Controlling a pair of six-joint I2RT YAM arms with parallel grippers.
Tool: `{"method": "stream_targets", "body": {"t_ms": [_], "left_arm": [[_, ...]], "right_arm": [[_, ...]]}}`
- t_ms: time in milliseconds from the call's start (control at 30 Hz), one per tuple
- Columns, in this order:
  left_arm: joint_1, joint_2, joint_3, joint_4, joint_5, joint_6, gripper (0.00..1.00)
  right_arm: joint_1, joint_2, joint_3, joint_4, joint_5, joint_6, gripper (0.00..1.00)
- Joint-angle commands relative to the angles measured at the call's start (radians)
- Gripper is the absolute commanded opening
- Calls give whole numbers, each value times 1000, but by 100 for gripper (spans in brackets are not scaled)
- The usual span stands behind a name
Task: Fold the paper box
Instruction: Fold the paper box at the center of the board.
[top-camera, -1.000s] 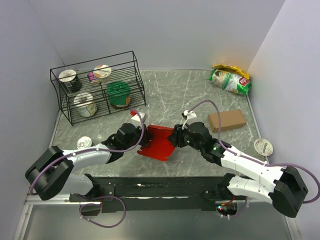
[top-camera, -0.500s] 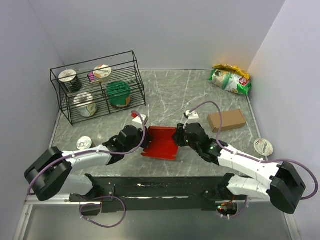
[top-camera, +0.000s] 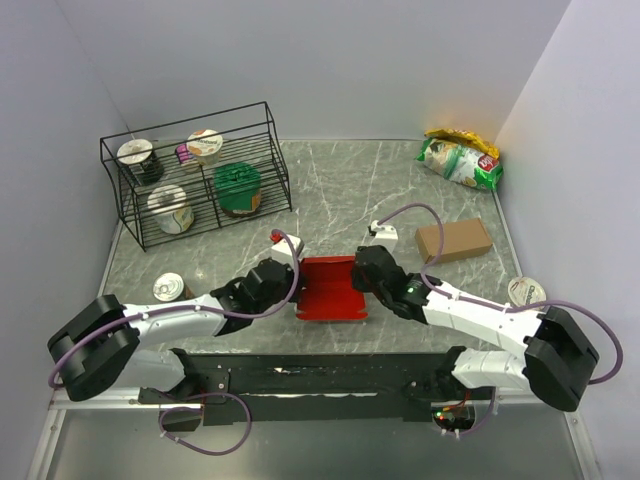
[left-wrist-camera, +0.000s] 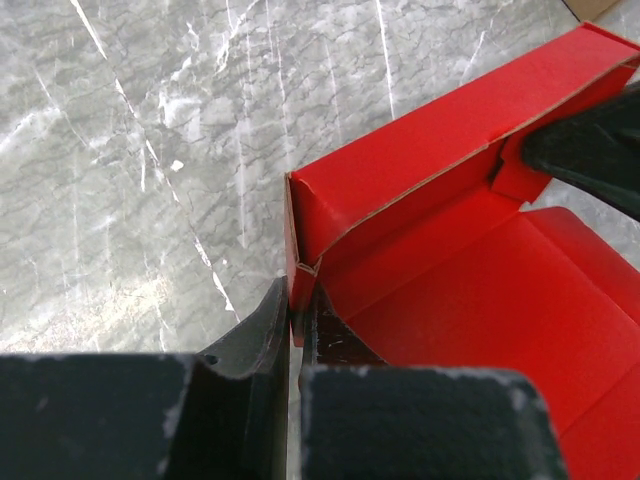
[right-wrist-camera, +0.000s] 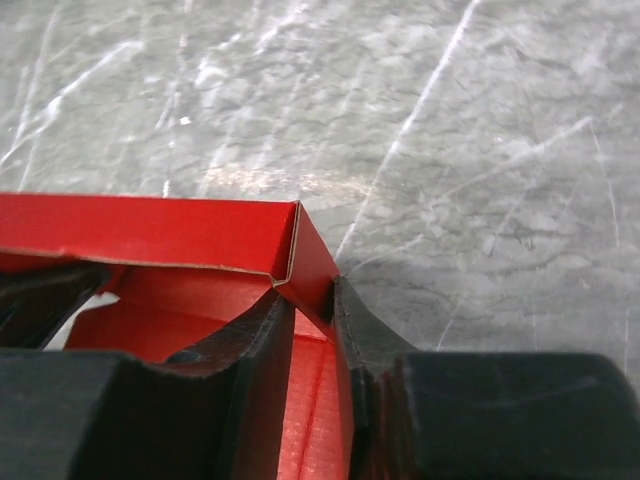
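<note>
Top external: paper box sits by the near edge of the worktop, about mid-width, between the two arms. I'd call it part-formed. The base is flat, the far wall is up, the side walls are raised and the top is open. Left to do, I reckon: lock the corners, bring up the near side (can't make out its state from here), then close it. Left gripper is at the box's left wall and right gripper is at its right wall.

Also on the worktop:
- wire rack with tubs, far left corner
- snack bag, far right corner
- brown cardboard box, toward the right edge
- lidded cup, near the left edge

There's print on the bag and the lids, but it's too small to read.

Left wrist: jaws are pinched together on the thin card at the box's left corner, where the long wall meets the side. That wall stands upright and runs across to the other gripper. The raw card edge shows at the fold. No print on the red card.

Right wrist: jaws straddle the right wall at its corner, one finger inside the box and one outside. The outer finger lies against the card and the inner one looks slightly off it, so I can't tell whether it's biting. No writing here either.
</note>
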Motion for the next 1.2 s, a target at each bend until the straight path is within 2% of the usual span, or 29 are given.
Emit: {"method": "stream_targets", "body": {"t_ms": [0,133,300,433,567,733,867,1000,1167], "left_arm": [[-22,-27,62,-28,-114,-18,1],[-38,-25,76,-54,-149,-29,1],[-44,-33,73,-47,-140,-40,1],[-56,-33,76,-61,-165,-57,1],[-65,-33,83,-87,-208,-69,1],[-67,-48,97,-131,-291,-55,1],[-67,-50,96,-113,-281,-44,1],[-67,-33,100,-110,-275,-49,1],[-68,-38,108,-130,-298,-37,1]], "right_arm": [[-11,45,37,-139,215,59,27],[-11,78,38,-150,245,84,26],[-11,95,15,-75,228,67,24],[-14,150,47,-121,272,99,17],[-22,212,79,-165,288,133,15],[-43,224,72,-196,297,167,10],[-59,223,61,-190,297,176,9],[-65,275,96,-254,335,208,1],[-72,292,99,-291,360,223,0]]}}
